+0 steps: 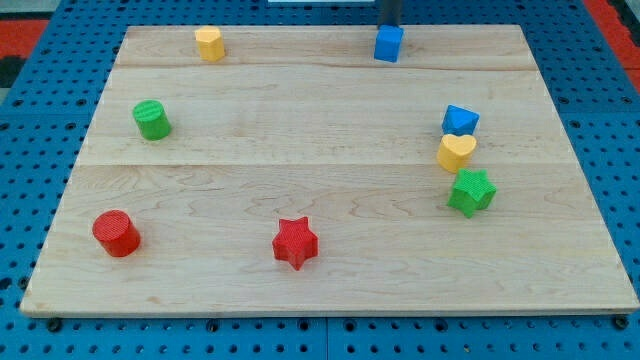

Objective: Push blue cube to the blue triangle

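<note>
The blue cube (388, 43) sits near the view's top edge of the wooden board (330, 180), right of centre. The blue triangle (460, 120) lies at the view's right, lower than the cube, touching the yellow heart (456, 152) just below it. My tip (388, 25) comes down from the view's top edge, right behind the blue cube's top side, touching or nearly touching it.
A green star (471, 192) sits below the yellow heart. A yellow block (209, 44) is at the top left, a green cylinder (151, 120) at the left, a red cylinder (116, 233) at the bottom left, a red star (295, 243) at the bottom centre.
</note>
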Robot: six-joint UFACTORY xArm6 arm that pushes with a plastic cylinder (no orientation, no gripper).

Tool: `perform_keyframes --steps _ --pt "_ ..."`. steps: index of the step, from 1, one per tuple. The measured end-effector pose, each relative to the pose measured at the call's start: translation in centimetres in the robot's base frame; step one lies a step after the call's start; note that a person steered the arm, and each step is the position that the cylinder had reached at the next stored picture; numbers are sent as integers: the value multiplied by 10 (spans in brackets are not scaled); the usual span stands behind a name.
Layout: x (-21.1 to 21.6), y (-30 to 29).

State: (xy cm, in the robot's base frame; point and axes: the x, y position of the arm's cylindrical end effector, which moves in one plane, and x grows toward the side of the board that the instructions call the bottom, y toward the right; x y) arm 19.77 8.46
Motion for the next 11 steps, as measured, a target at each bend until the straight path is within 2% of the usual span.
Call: perform_keyframes --steps 2,3,4,5,6,8,9,10,11 --pt "58 3" --pt "65 -31" --pt "82 -27" --pt "82 13" --pt "93 26" --pt "136 24" --pt "102 -18" --pt "84 -2" --pt "88 34"
